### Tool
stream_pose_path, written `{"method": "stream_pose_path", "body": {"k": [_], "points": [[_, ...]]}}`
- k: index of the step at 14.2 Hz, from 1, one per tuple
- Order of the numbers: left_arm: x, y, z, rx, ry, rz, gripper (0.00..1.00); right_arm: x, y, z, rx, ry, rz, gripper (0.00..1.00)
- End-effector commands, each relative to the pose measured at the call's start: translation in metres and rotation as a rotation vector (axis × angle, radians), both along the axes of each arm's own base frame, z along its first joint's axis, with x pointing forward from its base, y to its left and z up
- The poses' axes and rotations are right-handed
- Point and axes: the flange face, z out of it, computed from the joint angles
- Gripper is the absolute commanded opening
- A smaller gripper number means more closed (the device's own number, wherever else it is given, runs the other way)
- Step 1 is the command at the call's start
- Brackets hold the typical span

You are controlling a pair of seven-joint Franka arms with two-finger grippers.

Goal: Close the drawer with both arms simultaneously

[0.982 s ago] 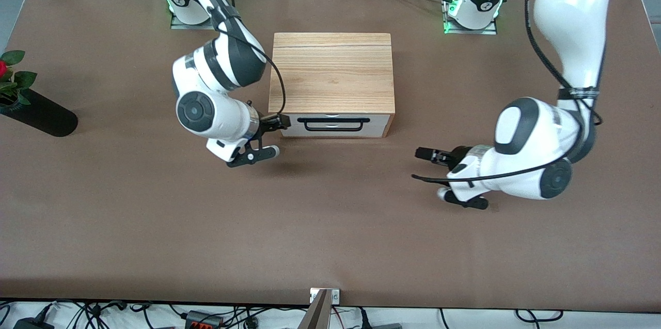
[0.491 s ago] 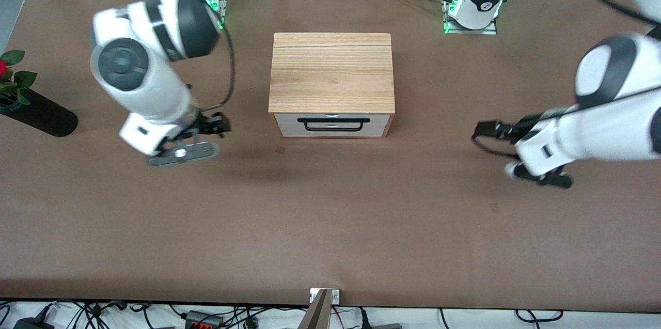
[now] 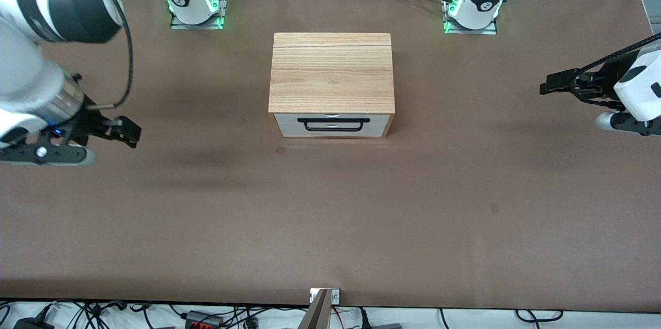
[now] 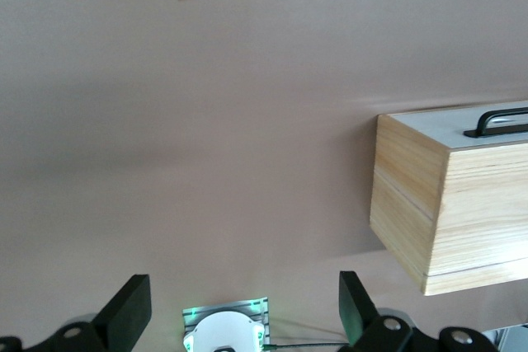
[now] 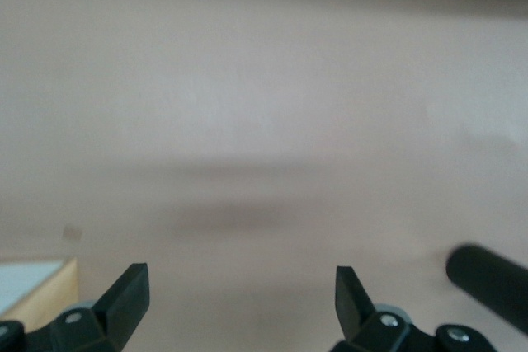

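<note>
The light-wood cabinet stands mid-table. Its drawer has a white front and a black bar handle, and the front sits flush with the cabinet. My right gripper is open and empty over the table, well off toward the right arm's end. My left gripper is open and empty over the table, well off toward the left arm's end. The left wrist view shows the cabinet and handle past its open gripper. The right wrist view shows its open gripper over bare table, with a cabinet corner.
The arm bases glow green at the table's edge farthest from the front camera. A black rounded object lies near my right gripper. Cables hang along the edge nearest the front camera.
Both arms have swung away from the drawer front, the right toward its end of the table and the left toward its end. The drawer has not moved.
</note>
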Motion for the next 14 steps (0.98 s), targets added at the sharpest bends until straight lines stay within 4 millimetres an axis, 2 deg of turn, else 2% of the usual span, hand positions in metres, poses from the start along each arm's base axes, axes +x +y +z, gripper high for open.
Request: {"method": "stream_pose_path", "body": {"k": [1,2,4,5,6,7,9,11,13,14], "points": [[-0.024,-0.008,-0.006,0.049,-0.029,0.002,1.0,-0.033,-0.011,0.012,-0.004,0.144,-0.029,1.0],[-0.041,-0.008,-0.01,0.062,-0.066,0.011,1.0,-0.048,-0.03,0.018,0.021,0.167,-0.042,1.0],[-0.077,-0.011,-0.019,0.084,-0.106,0.021,1.0,-0.072,-0.061,0.004,0.069,0.201,-0.009,1.0],[-0.087,-0.012,-0.02,0.09,-0.107,0.023,1.0,-0.082,-0.072,0.0,0.08,0.18,-0.011,1.0],[-0.086,-0.012,-0.02,0.088,-0.109,0.023,1.0,-0.091,-0.083,-0.003,0.085,0.131,-0.026,1.0],[-0.085,-0.01,-0.021,0.087,-0.115,0.027,1.0,-0.094,-0.086,-0.01,0.093,0.077,-0.029,1.0],[-0.088,-0.014,-0.019,0.091,-0.121,0.023,1.0,-0.087,-0.085,-0.016,0.104,-0.022,-0.025,1.0],[-0.088,-0.015,-0.017,0.093,-0.133,0.022,1.0,-0.083,-0.089,-0.019,0.106,-0.022,-0.038,1.0],[-0.101,-0.012,-0.025,0.102,-0.146,0.034,1.0,-0.086,-0.095,-0.023,0.106,0.024,-0.043,1.0],[-0.111,-0.009,-0.029,0.108,-0.164,0.042,1.0,-0.084,-0.094,-0.016,0.105,0.021,-0.048,1.0]]}}
